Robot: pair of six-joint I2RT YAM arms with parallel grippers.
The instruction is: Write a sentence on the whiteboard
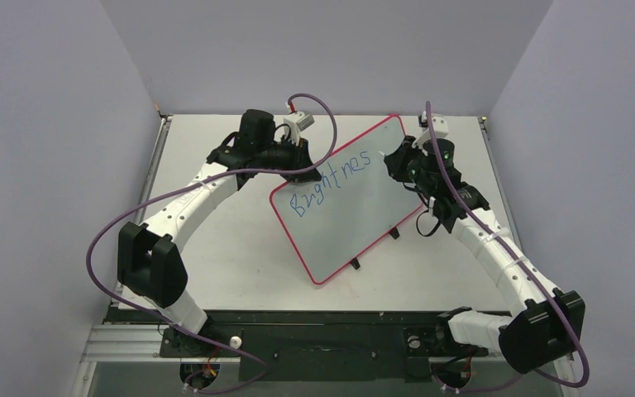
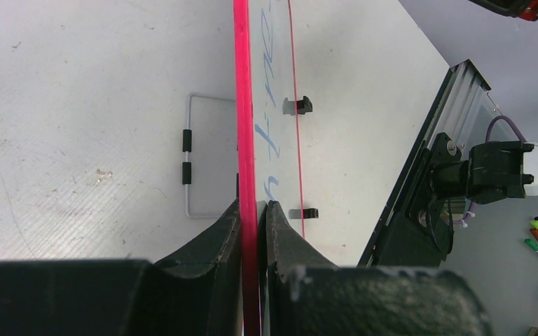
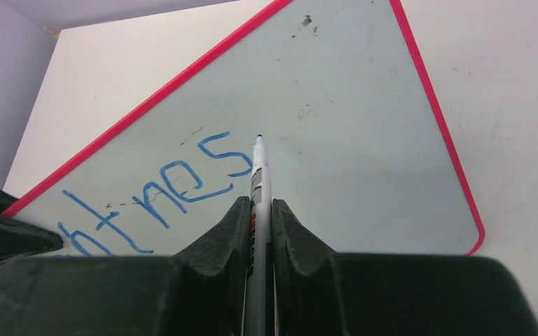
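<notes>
- Position: the whiteboard (image 1: 355, 215) is found at the middle of the table (image 1: 223, 248), turned diagonally, between the two arms.
- Writing: the sentence (image 1: 331, 184) is set down in blue along the upper part of the white face; only the letters "Brightnes" are legible, in one line.
- Left side: the left gripper (image 2: 253, 204) is closed on the board's far-left edge, with the red-pink rim pinched between the two fingers, one on each face.
- Right side: the right gripper (image 3: 260, 203) is clamped narrowly on a marker (image 3: 258, 175), which is held lengthwise between the fingers and pointed at the board.
- Marker tip: it is placed just past the final "s"; contact with the face cannot be confirmed.
- Fittings: two black clips (image 2: 298, 105) are noted on the edge nearest the arm bases, and a wire stand (image 2: 188, 157) is seen on the table behind the board.
</notes>
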